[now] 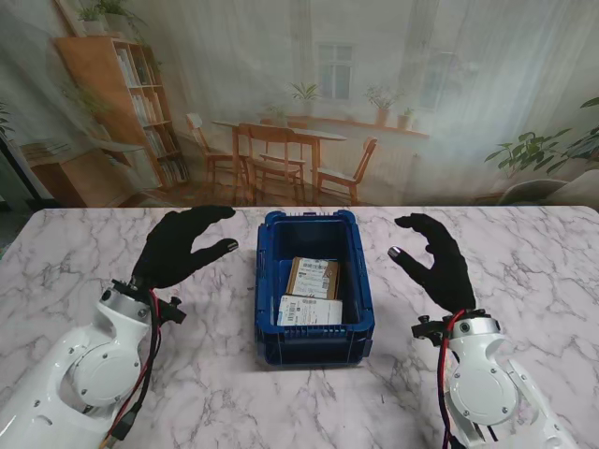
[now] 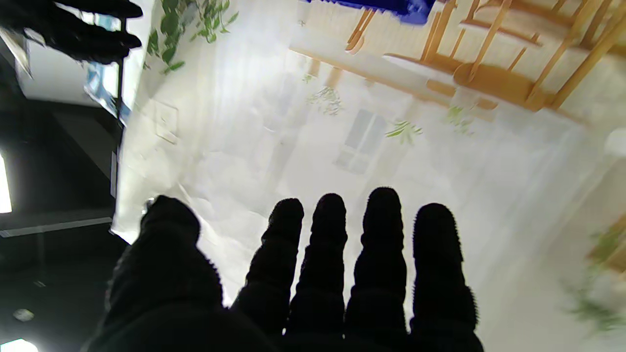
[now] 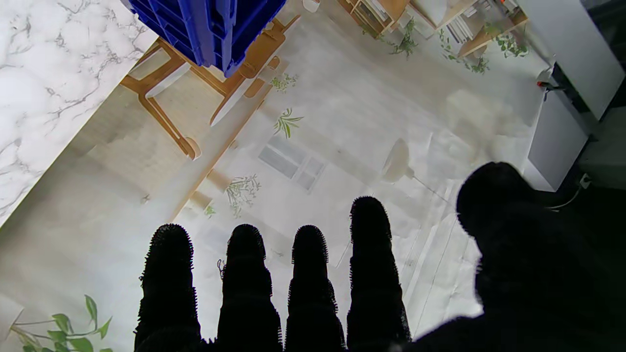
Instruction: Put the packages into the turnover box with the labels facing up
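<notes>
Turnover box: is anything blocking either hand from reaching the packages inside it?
Nothing visible does. The turnover box is open-topped, with the brown package and white package lying uncovered inside. The left hand and right hand flank it, open; only the walls intervene.

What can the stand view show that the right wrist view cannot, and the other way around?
Only the stand view shows inside the blue box, where a brown package and a white package lie labels up; it also shows the left hand, open. Only the right wrist view shows grey equipment off the table. Both show the box, the marble table and the open right hand.
</notes>
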